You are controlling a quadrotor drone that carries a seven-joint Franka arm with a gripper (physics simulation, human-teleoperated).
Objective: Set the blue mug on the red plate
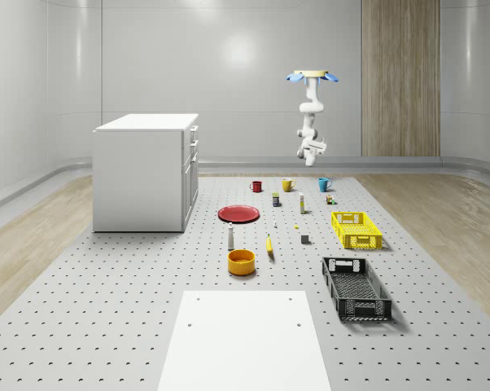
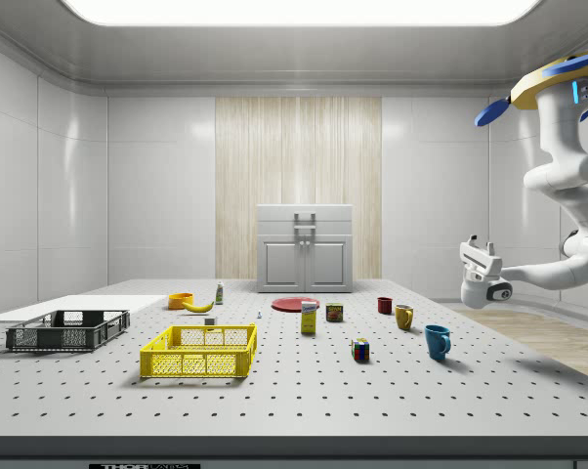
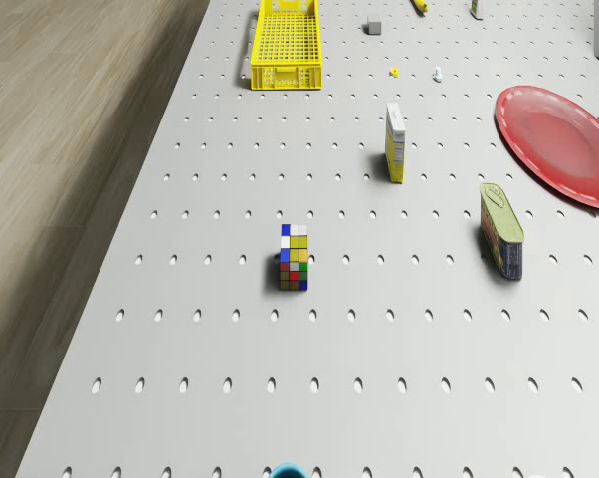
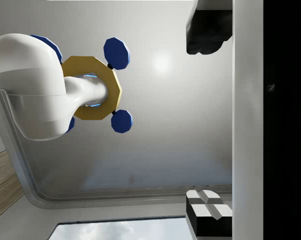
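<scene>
**Side view: drone aloft beyond the mugs, arm folded, nothing held**

Side view puts our drone [image 2: 558, 83] hovering high at the right edge of the pegboard table [image 2: 294, 391], past the row of mugs. The arm hangs down and bends back, so the gripper [image 2: 478, 256] points upward, well above the blue mug [image 2: 437, 340], apart from it. We can tell that the fingers are parted. We judge this a pre-approach pose: the wrist points up at the drone rather than down at the work, so it must swing over before any descent.

The blue mug stands upright, rightmost of three in the whole-scene view [image 1: 323, 184], with the yellow mug [image 1: 287, 184] and the dark red mug [image 1: 256, 186] to its left. The red plate [image 1: 238, 213] lies nearer and left of them, bare on top, so the carry crosses open table.

Scattered between: a Rubik's cube [image 3: 294, 257], a tin [image 3: 502, 244], a small box [image 3: 395, 142], a yellow crate [image 1: 356, 229], a black crate [image 1: 356, 287], an orange bowl [image 1: 241, 261].

Surface is grey perforated board with a white sheet [image 1: 245, 342] at the near end. A white cabinet [image 1: 146, 171] stands far left; pale wall panels, one wood-grain strip, wood flooring around.
</scene>
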